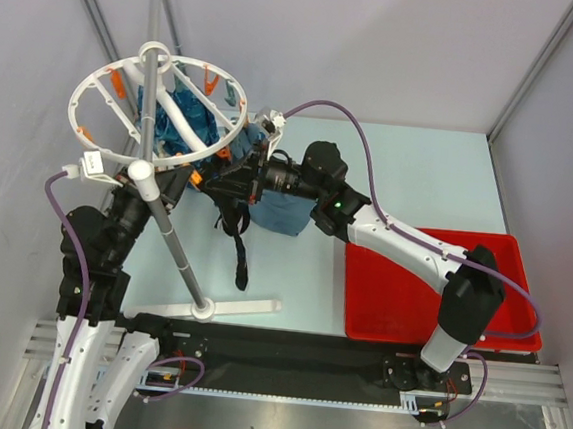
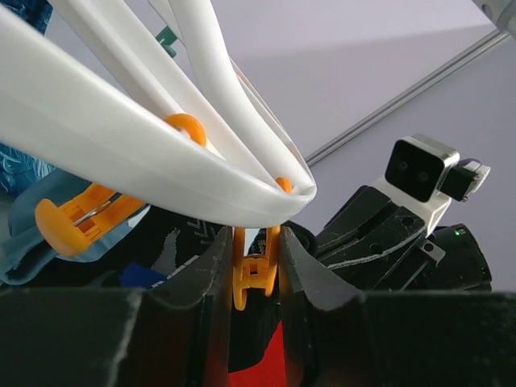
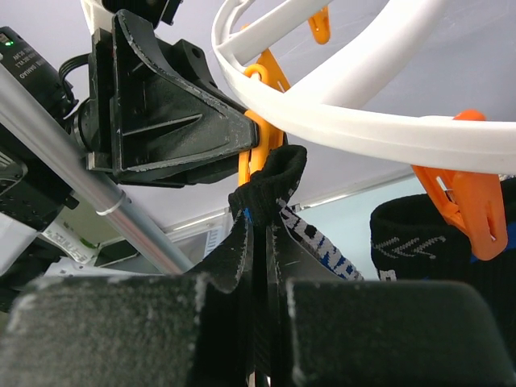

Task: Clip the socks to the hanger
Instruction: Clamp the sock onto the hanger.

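Your right gripper has its jaws pressed together on a black sock. The sock's folded top edge sticks up out of the fingers at the centre of the right wrist view, with its white-striped patch showing just to the right. Directly above that edge hangs an orange clip, almost touching the fabric; you cannot tell from here whether the clip has any of it.

Your left gripper is pinching that same orange clip between its two fingers, at the lower centre of the left wrist view. The clip hangs from the white hanger, whose ring sweeps across the upper left of that frame.

Further right in the right wrist view, a second sock sits below another orange clip on the ring. Whether that clip grips it is unclear.

From above, both grippers meet at the ring's lower right edge, left of centre in the frame. The hanger's grey pole slants down to a white base. A blue patterned cloth lies beneath the ring, and a grey-blue cloth lies on the table under the right arm. A red tray sits at the lower right.
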Robot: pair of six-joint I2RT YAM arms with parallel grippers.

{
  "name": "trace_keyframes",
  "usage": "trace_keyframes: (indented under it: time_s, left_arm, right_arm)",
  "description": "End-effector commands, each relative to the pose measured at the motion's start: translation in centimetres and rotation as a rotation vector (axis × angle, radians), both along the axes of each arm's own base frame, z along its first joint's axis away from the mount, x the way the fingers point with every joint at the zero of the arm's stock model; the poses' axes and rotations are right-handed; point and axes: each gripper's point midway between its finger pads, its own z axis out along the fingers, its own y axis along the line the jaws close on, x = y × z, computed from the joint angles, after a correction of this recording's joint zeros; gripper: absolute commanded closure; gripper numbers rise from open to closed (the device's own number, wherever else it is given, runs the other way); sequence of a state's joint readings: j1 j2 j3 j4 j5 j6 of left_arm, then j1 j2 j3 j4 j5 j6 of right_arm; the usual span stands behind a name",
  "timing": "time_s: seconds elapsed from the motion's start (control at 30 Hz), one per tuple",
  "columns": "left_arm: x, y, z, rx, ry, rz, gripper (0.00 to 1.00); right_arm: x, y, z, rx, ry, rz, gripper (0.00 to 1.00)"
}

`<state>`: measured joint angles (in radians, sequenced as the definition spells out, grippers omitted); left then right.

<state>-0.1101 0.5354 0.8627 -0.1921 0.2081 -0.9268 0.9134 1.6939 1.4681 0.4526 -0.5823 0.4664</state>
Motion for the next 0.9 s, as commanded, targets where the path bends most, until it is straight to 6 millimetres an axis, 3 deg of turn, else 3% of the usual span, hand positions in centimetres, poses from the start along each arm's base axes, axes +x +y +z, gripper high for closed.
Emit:
trace_keyframes:
  time_s: [0.0,0.2,0.4,0.43,0.57,0.7,0.73,0.83,0.87]
  left_arm:
    - [-0.7,-1.4,-0.2,-0.036,0.019,-0.085,0.94]
    - [-0.7,-1.3,-0.4,-0.031,0.027,-0.08,0.87]
    - [-1.0,-1.1,-0.5,-0.036,0.026,-0.068,0.61]
    - [-1.0,-1.0,-0.7,-0.039,0.029,-0.065,0.49]
    - [-1.3,-1.0,-0.5,-0.04,0.02,-0.065,0.24]
    - [-1.4,-0.7,-0.8,-0.031,0.028,-0.047,0.1]
    - [-1.4,-0.6,-0.9,-0.024,0.029,-0.041,0.02]
    - [-1.4,-0.2,-1.4,0.009,0.037,-0.019,0.0]
    - [-1.4,-0.1,-1.7,0.023,0.043,-0.016,0.0]
  right_arm:
    - [-0.9,-0.4,5.0,0.15,-0.061,-0.004,1.0]
    - [-0.9,-0.1,5.4,0.157,-0.065,0.008,1.0]
    - [-0.9,0.3,4.6,0.129,-0.056,0.009,0.98]
    - [-0.9,0.3,4.5,0.129,-0.053,0.01,0.96]
    - [-0.6,0.6,4.4,0.129,-0.047,0.002,0.92]
    - [-0.3,0.8,4.4,0.127,-0.042,0.001,0.9]
    - [-0.3,0.9,4.3,0.122,-0.037,0.0,0.89]
    - [-0.1,0.9,3.7,0.1,-0.026,-0.012,0.8]
    - [0.1,0.9,3.5,0.089,-0.028,-0.018,0.73]
